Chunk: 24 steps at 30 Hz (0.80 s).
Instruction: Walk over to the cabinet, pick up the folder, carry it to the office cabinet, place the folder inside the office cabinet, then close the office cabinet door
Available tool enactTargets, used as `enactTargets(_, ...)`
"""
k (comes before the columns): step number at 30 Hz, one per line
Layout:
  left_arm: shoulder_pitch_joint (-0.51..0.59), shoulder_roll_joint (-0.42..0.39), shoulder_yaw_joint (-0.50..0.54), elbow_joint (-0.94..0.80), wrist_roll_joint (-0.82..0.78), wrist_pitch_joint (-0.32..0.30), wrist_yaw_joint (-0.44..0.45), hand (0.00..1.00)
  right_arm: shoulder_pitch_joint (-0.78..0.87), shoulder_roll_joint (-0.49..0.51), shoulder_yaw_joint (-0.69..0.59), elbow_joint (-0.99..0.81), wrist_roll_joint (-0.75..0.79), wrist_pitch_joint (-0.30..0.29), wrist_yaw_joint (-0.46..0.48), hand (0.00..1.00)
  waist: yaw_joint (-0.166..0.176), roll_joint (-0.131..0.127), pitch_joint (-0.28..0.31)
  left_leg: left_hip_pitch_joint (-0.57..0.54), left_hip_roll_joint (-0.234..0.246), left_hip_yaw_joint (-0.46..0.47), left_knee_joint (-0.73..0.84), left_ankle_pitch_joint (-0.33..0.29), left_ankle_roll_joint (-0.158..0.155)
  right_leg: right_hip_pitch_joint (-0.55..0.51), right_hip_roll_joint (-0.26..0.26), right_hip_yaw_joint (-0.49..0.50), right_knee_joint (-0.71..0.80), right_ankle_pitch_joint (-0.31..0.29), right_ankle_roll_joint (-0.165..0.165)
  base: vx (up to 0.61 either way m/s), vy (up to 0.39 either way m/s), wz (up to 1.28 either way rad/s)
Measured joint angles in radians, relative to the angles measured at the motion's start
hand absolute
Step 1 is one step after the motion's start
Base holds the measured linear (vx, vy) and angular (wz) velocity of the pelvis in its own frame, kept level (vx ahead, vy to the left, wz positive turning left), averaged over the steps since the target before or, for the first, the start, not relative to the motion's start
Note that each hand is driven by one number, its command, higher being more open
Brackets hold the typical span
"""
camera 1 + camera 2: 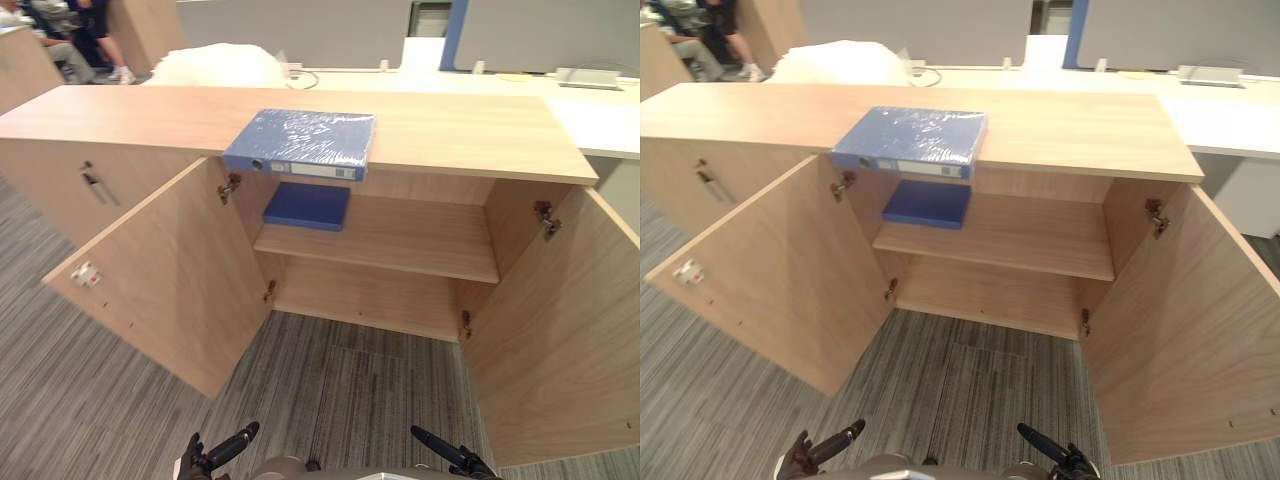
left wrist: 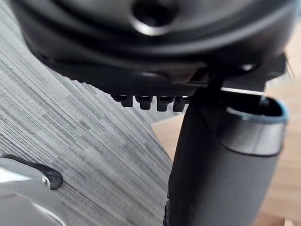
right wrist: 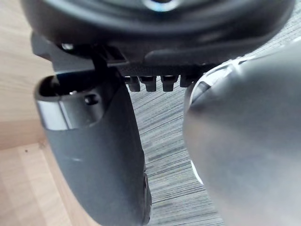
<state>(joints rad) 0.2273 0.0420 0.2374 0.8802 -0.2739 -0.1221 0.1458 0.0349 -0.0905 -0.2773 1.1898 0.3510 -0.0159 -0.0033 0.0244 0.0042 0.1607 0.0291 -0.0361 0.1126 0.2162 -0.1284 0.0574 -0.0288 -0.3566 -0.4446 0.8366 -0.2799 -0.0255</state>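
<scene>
We face the open cabinet point(image 1: 480, 125), and the pickup has not yet begun.
The step in hand, as we judge it, is the end of the approach. The plastic-wrapped blue folder point(image 1: 300, 142) lies flat at the front edge of the cabinet top, just overhanging it, above the opening's left side. Our left hand point(image 1: 228, 447) and right hand point(image 1: 445, 450) hang low over the floor, well apart from the folder, with fingers loosely spread and holding nothing. Next we need to raise both arms to the front edge and take the folder by its overhanging side. We count two blue folders, the second folder point(image 1: 307, 205) lying on the left end of the one inner shelf point(image 1: 420, 240). Two doors stand swung wide, the left door point(image 1: 170, 270) and the right door point(image 1: 560, 330).
</scene>
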Motion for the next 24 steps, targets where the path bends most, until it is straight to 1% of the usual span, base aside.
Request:
enactTargets(1,0.001,-0.001,-0.008,0.000,0.000,0.001,-0.004,1.00,-0.001,0.000,-0.008,-0.002,0.004,0.001,0.004,1.00,-0.003,0.003,0.001,0.017,0.010,0.010,-0.015,-0.001,-0.001,-0.010,0.029,-0.001,-0.042,-0.011,0.023,0.18,0.097,-0.74)
enactTargets(2,-0.003,-0.001,-0.026,0.000,0.000,0.002,-0.012,1.00,-0.003,0.006,-0.007,-0.010,0.004,0.001,0.010,1.00,-0.011,0.004,0.003,0.041,0.027,0.021,-0.036,-0.004,-0.007,-0.032,0.087,0.005,-0.142,-0.021,0.051,0.17,0.045,-0.36)
enactTargets(4,-0.014,-0.007,-0.027,0.001,0.001,0.002,-0.026,1.00,-0.003,0.012,-0.006,-0.020,0.004,0.002,0.017,1.00,-0.025,0.005,0.007,0.082,0.052,0.022,-0.056,-0.024,-0.021,-0.069,0.169,0.023,-0.293,-0.011,0.072,0.18,-0.011,-0.16)
enactTargets(5,-0.014,-0.013,-0.023,0.002,0.001,0.002,-0.026,1.00,-0.002,0.012,-0.006,-0.022,0.004,0.001,0.018,1.00,-0.027,0.005,0.009,0.097,0.058,0.022,-0.059,-0.037,-0.023,-0.080,0.189,0.037,-0.326,0.002,0.077,0.18,-0.071,-0.03)
enactTargets(6,-0.013,-0.019,-0.011,0.002,0.001,0.001,-0.025,1.00,0.006,0.011,0.002,-0.032,0.004,0.000,0.019,1.00,-0.028,0.001,0.012,0.122,0.068,0.022,-0.058,-0.058,-0.040,-0.100,0.218,0.070,-0.384,0.036,0.074,0.17,-0.112,0.11)
enactTargets(7,-0.011,-0.020,-0.003,0.002,0.004,0.001,-0.027,1.00,0.022,0.008,0.026,-0.044,0.003,-0.005,0.020,1.00,-0.029,-0.006,0.012,0.145,0.071,0.013,-0.053,-0.079,-0.055,-0.106,0.230,0.097,-0.411,0.108,0.045,0.25,-0.182,0.25)
enactTargets(8,-0.010,-0.025,0.005,0.001,0.011,0.001,-0.029,1.00,0.035,0.005,0.033,-0.044,0.003,-0.007,0.021,1.00,-0.030,-0.012,0.009,0.156,0.075,0.000,-0.051,-0.093,-0.068,-0.096,0.236,0.094,-0.410,0.131,-0.012,0.25,-0.193,0.32)
enactTargets(9,-0.010,-0.034,0.007,0.001,0.012,0.001,-0.029,1.00,0.039,-0.001,0.033,-0.043,0.003,-0.006,0.021,1.00,-0.030,-0.006,0.009,0.159,0.088,-0.011,-0.050,-0.101,-0.078,-0.089,0.246,0.082,-0.413,0.122,-0.023,0.31,-0.239,0.36)
enactTargets(11,-0.008,-0.072,0.020,-0.016,0.014,0.002,-0.036,1.00,0.051,-0.017,0.033,-0.044,-0.001,-0.006,0.021,1.00,-0.032,0.020,0.000,0.143,0.146,-0.040,-0.016,-0.121,-0.121,-0.061,0.296,0.027,-0.454,0.088,-0.036,0.32,-0.265,0.46)
enactTargets(12,-0.008,-0.083,0.027,-0.025,0.012,0.004,-0.038,1.00,0.055,-0.018,0.033,-0.044,-0.002,-0.005,0.021,1.00,-0.032,0.022,0.000,0.128,0.161,-0.046,0.011,-0.128,-0.132,-0.050,0.310,0.013,-0.468,0.085,-0.045,0.32,-0.283,0.55)
enactTargets(13,-0.008,-0.087,0.028,-0.048,0.013,0.005,-0.040,1.00,0.059,-0.017,0.036,-0.044,-0.009,-0.001,0.020,1.00,-0.031,0.023,0.001,0.086,0.191,-0.049,0.117,-0.142,-0.145,-0.013,0.337,-0.010,-0.507,0.077,-0.055,0.32,-0.294,0.50)
enactTargets(14,-0.007,-0.087,0.047,-0.070,0.022,0.011,-0.046,1.00,0.064,-0.018,0.059,-0.046,-0.024,0.006,0.019,1.00,-0.031,0.015,0.005,0.013,0.223,-0.052,0.291,-0.150,-0.149,0.033,0.364,-0.025,-0.552,0.075,-0.060,0.30,-0.285,0.40)
enactTargets(15,-0.007,-0.088,0.052,-0.078,0.023,0.014,-0.046,1.00,0.066,-0.020,0.072,-0.048,-0.038,0.006,0.019,1.00,-0.028,0.012,0.007,-0.026,0.238,-0.053,0.387,-0.151,-0.151,0.054,0.379,-0.027,-0.571,0.074,-0.061,0.28,-0.244,0.17)
enactTargets(16,-0.007,-0.091,0.063,-0.088,0.021,0.016,-0.042,1.00,0.067,-0.023,0.091,-0.048,-0.039,0.006,0.017,1.00,-0.025,0.012,0.006,-0.088,0.265,-0.053,0.552,-0.153,-0.157,0.100,0.404,-0.032,-0.610,0.075,-0.063,0.26,-0.186,0.04)
enactTargets(17,-0.004,-0.088,0.061,-0.094,0.021,0.016,-0.040,1.00,0.065,-0.026,0.112,-0.049,-0.039,0.005,0.013,1.00,-0.024,0.009,0.004,-0.133,0.288,-0.039,0.650,-0.154,-0.156,0.149,0.426,-0.033,-0.654,0.076,-0.064,0.31,-0.193,0.02)
enactTargets(19,-0.007,-0.086,0.059,-0.095,0.021,0.016,-0.035,1.00,0.062,-0.027,0.121,-0.049,-0.039,0.008,0.011,1.00,-0.015,0.004,0.007,-0.166,0.310,-0.008,0.678,-0.156,-0.153,0.208,0.438,-0.023,-0.702,0.077,-0.063,0.30,-0.127,-0.07)
enactTargets(21,-0.016,-0.085,0.058,-0.095,0.023,0.015,-0.025,1.00,0.056,-0.028,0.121,-0.047,-0.039,0.011,0.004,1.00,0.003,0.001,0.005,-0.195,0.315,0.014,0.632,-0.156,-0.153,0.234,0.435,-0.002,-0.724,0.078,-0.061,0.26,-0.022,-0.31)
enactTargets(22,-0.021,-0.085,0.057,-0.096,0.023,0.014,-0.021,1.00,0.044,-0.028,0.122,-0.043,-0.039,0.011,0.000,1.00,0.016,-0.001,0.007,-0.210,0.305,0.014,0.580,-0.156,-0.153,0.238,0.425,0.016,-0.724,0.079,-0.060,0.34,0.068,-0.60)
enactTargets(23,-0.027,-0.082,0.056,-0.097,0.021,0.014,-0.017,1.00,0.019,-0.020,0.127,-0.037,-0.039,0.013,-0.002,1.00,0.027,-0.009,0.012,-0.218,0.269,0.005,0.456,-0.153,-0.156,0.240,0.400,0.046,-0.721,0.078,-0.054,0.28,0.091,-0.57)
enactTargets(24,-0.028,-0.079,0.053,-0.097,0.021,0.014,-0.015,1.00,0.015,-0.015,0.133,-0.038,-0.039,0.012,-0.002,1.00,0.026,-0.012,0.015,-0.218,0.248,-0.005,0.394,-0.150,-0.157,0.241,0.390,0.056,-0.719,0.077,-0.045,0.32,0.134,-0.52)
